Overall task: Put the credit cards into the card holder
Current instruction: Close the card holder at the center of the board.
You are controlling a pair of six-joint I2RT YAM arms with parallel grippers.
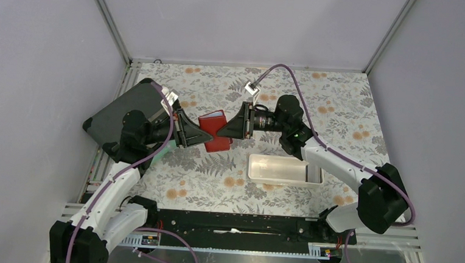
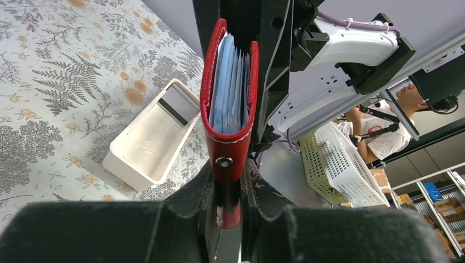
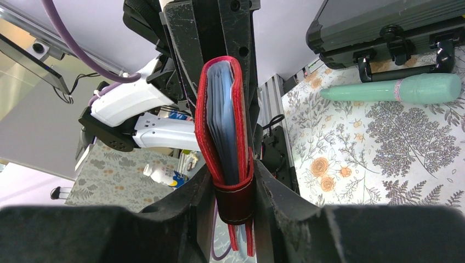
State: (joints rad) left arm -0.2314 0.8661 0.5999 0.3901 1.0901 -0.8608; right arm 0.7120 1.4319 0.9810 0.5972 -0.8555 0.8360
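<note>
The top view looks steeply down from above and behind the arm bases, taking in the whole floral-printed tabletop (image 1: 215,173); the left wrist view sits very close to the small red leather-like folding wallet (image 2: 227,148), facing the long white rectangular tray (image 2: 131,167); the right wrist view faces the opposite way, equally close, toward the big dark grey hard case (image 3: 384,22); all three share the wallet.

Card holder (image 1: 213,131) at frame centre, between left gripper (image 1: 200,135) on its left and right gripper (image 1: 225,130) on its right, empty clear sleeves inside it, tray (image 1: 285,180) lower right of centre, hard case (image 1: 118,115) at left edge
</note>
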